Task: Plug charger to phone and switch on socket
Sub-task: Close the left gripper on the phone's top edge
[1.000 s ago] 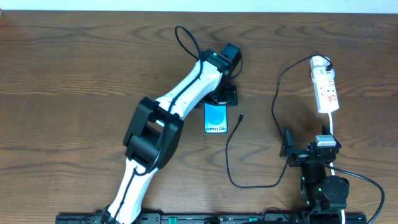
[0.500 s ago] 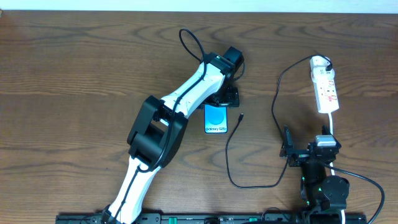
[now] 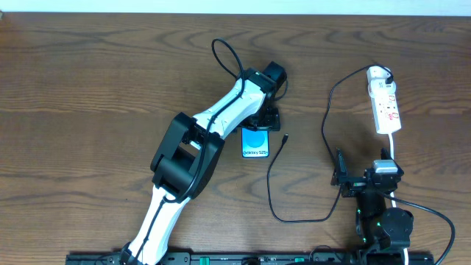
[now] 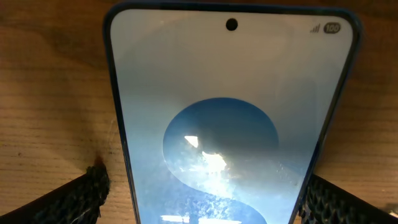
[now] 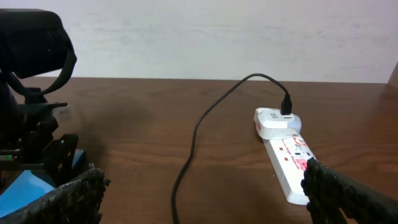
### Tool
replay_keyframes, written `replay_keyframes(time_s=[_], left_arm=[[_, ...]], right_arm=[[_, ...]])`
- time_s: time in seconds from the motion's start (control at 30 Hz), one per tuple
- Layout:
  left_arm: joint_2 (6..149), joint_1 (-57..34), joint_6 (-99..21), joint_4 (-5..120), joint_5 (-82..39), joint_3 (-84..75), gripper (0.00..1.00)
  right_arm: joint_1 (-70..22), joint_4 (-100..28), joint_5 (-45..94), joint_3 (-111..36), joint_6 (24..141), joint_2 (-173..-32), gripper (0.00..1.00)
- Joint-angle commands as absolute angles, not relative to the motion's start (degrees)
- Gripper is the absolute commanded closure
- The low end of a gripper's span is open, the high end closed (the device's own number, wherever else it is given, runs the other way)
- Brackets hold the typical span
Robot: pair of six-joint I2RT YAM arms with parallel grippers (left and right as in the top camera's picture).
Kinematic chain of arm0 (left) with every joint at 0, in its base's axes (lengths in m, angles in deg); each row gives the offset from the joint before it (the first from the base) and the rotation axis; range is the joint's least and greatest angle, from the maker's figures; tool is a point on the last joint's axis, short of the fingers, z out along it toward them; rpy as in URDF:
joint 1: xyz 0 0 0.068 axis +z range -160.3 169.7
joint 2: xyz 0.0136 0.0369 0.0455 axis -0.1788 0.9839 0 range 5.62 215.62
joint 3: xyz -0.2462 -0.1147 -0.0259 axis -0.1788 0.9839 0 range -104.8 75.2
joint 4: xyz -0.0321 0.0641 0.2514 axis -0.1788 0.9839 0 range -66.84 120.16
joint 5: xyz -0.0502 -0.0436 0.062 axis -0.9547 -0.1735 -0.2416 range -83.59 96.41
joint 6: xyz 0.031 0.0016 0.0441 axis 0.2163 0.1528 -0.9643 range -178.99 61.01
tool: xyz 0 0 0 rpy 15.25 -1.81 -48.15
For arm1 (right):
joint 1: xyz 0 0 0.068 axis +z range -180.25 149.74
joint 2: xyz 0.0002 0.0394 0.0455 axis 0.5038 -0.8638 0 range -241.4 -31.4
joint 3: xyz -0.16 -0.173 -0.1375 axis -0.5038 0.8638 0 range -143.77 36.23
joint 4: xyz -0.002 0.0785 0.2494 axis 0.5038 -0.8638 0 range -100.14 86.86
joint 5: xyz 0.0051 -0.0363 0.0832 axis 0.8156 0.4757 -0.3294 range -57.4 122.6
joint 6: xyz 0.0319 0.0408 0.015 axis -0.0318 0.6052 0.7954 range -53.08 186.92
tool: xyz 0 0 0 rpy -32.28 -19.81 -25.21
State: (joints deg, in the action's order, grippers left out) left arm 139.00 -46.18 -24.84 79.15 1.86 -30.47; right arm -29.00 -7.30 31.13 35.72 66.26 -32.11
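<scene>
Near right, the right gripper [image 5: 205,186] idles with fingers spread. The charger [image 3: 283,138] tip lies unplugged just right of the phone [image 3: 255,141]. The left gripper [image 3: 263,118] has edged over the phone's far end, fingers released astride it, probably to steady it. The socket [image 3: 385,103] waits far right.

The bench [image 3: 88,88] is brown wood, matt, with the grain showing. The phone [image 4: 230,124] has a glossy glass face with glare and fine smudges. The pads [image 4: 74,199] of the left tool [image 4: 205,208] are black, rough and knurled. At two o'clock the socket [image 5: 286,162] is smooth white plastic. The charger [image 5: 194,137] cable is matt black.
</scene>
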Motion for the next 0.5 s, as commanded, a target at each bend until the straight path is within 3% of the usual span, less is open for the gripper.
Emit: replay_keyframes(time_s=[0.0, 0.47], left_arm=[[139.37, -46.24, -23.37, 78.28, 2.4, -29.14, 0.02], [139.37, -47.62, -23.35, 77.49, 1.81, -29.14, 0.02]], right_arm=[[-28.76, -7.44, 31.59, 35.89, 66.45, -31.89, 0.01], [-28.76, -7.44, 31.56, 35.89, 66.45, -31.89, 0.01]])
